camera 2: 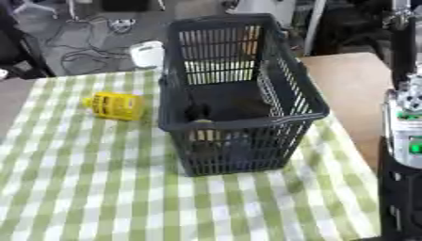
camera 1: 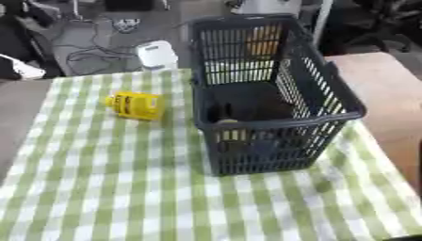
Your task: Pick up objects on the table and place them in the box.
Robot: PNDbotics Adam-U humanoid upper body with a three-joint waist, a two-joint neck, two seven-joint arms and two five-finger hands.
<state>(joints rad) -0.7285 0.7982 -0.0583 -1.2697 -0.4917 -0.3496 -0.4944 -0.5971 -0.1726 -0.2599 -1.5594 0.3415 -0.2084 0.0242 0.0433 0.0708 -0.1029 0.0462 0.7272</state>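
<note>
Where gingham lies, slatted basket (camera 1: 272, 155)

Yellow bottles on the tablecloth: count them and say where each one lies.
1. The yellow bottle lies on its side on the green checked cloth, to the left of the dark basket and apart from it. Dark things sit inside the basket; more could be hidden there.

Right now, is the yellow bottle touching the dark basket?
Apart. The left eye view shows a strip of checked cloth between the yellow bottle and the dark basket.
</note>
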